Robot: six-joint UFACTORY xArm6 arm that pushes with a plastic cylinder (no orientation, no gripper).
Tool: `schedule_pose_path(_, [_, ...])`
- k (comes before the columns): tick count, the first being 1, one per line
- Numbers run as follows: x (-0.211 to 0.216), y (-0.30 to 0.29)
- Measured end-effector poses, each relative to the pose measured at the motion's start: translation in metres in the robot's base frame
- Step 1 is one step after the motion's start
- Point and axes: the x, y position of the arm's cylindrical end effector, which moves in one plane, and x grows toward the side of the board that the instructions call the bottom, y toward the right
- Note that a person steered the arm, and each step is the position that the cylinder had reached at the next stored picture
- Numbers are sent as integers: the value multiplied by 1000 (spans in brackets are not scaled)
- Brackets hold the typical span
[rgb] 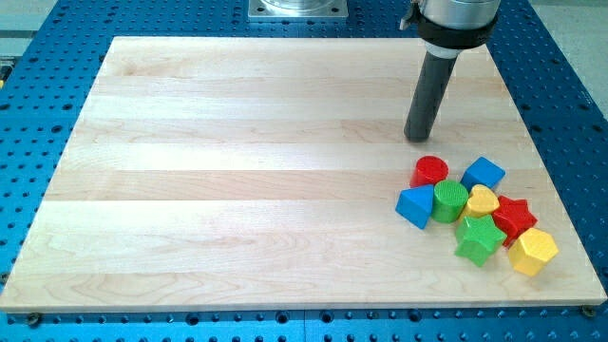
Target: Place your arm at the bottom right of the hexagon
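The yellow hexagon [533, 251] lies at the lower right of the wooden board, at the bottom-right end of a tight cluster of blocks. The cluster also holds a red cylinder [429, 171], a blue cube [484, 174], a blue triangle [415, 206], a green cylinder [450, 201], a yellow heart [483, 201], a red star [514, 217] and a green star [480, 238]. My tip [418, 138] rests on the board above the cluster, just above the red cylinder and apart from it. It is far up and left of the hexagon.
The wooden board [237, 171] lies on a blue perforated table [28, 142]. The board's right edge and bottom edge run close to the yellow hexagon. The arm's mount [297, 9] shows at the view's top.
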Motion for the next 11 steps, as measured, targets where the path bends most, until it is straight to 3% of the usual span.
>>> schedule_pose_path(6, [4, 5])
schedule_pose_path(7, [33, 37])
schedule_pose_path(9, [34, 140])
schedule_pose_path(10, [93, 180])
schedule_pose_path(11, [187, 188])
